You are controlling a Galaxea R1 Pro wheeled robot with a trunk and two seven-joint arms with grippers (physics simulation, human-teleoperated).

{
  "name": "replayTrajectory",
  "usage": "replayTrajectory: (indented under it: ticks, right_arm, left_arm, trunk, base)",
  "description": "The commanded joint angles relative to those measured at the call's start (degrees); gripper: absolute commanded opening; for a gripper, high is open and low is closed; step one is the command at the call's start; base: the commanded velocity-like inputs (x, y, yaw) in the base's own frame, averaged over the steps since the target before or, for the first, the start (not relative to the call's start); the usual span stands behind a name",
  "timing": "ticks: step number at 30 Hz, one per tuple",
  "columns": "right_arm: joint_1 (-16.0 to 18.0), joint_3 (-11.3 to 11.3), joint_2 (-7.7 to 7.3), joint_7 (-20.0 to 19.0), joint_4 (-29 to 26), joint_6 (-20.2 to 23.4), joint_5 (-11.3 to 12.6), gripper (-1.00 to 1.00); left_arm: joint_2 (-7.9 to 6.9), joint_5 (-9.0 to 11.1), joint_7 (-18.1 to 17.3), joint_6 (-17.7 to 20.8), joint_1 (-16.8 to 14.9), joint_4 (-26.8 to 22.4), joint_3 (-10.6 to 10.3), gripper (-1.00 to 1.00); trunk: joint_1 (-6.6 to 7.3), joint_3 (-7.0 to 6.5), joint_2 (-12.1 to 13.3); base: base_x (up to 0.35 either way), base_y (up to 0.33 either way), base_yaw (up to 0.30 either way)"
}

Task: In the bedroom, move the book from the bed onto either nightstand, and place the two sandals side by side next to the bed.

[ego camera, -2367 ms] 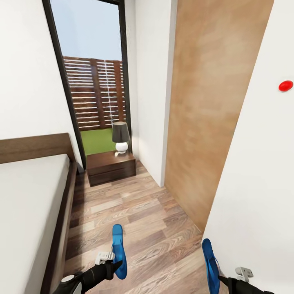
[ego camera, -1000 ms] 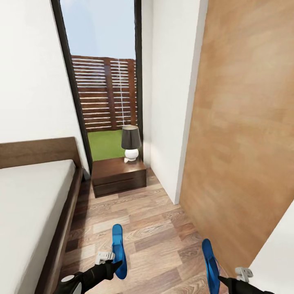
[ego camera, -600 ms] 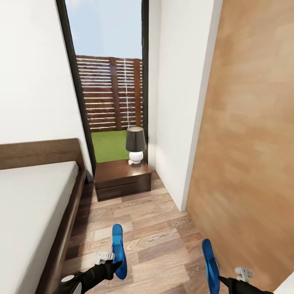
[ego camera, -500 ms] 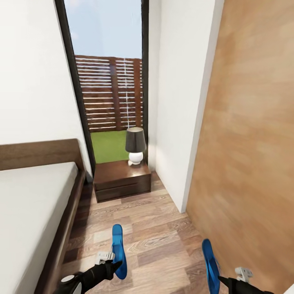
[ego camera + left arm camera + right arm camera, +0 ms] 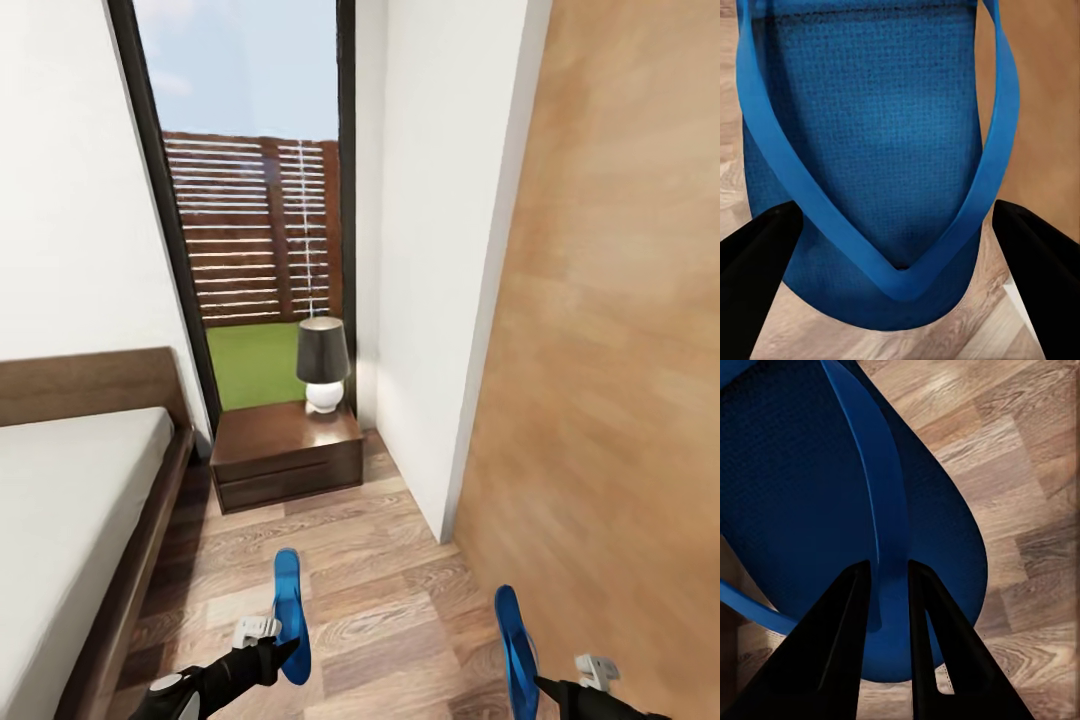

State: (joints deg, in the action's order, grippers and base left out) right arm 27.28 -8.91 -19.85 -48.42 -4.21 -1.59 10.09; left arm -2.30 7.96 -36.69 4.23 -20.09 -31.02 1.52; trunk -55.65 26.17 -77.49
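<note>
Head view: the left hand [image 5: 268, 640] and the right hand [image 5: 570, 680] are each carrying a bright blue sandal, the left sandal [image 5: 291, 612] and the right sandal [image 5: 516, 640], edge-up above the wood floor [image 5: 380, 570], between the bed [image 5: 70, 500] and the wooden door [image 5: 610, 400].

Left wrist view: the black fingers [image 5: 757, 247] are standing wide either side of the flat sole; whether they are actually pinching it, I cannot tell.

Right wrist view: the fingers [image 5: 844, 615] are closing narrowly on the thin strap [image 5: 881, 510]. These sandals are probably light and bendy, so gripping sole or strap suits.
</note>
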Motion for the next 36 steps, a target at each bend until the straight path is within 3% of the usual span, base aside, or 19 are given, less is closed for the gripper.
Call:
replayTrajectory:
  ticks: [1, 27, 36]
  right_arm:
    - [0.1, -0.2, -0.01, -0.2, 0.1, -0.2, 0.1, -1.00]
    - [0.1, -0.2, -0.01, -0.2, 0.1, -0.2, 0.1, -1.00]
    - [0.1, -0.2, -0.01, -0.2, 0.1, -0.2, 0.1, -1.00]
  left_arm:
    - [0.01, 0.5, -0.3, 0.4, 0.0, 0.0, 0.2, -1.00]
    - [0.01, 0.5, -0.3, 0.4, 0.0, 0.0, 0.2, -1.00]
    - [0.01, 0.5, -0.3, 0.4, 0.0, 0.0, 0.2, -1.00]
  trunk:
    - [-0.03, 0.06, 0.0]
    - [-0.03, 0.06, 0.0]
    - [-0.03, 0.06, 0.0]
  base:
    - [0.314, -0.097, 0.000]
    - [0.320, -0.006, 0.068]
    - [0.321, 0.000, 0.242]
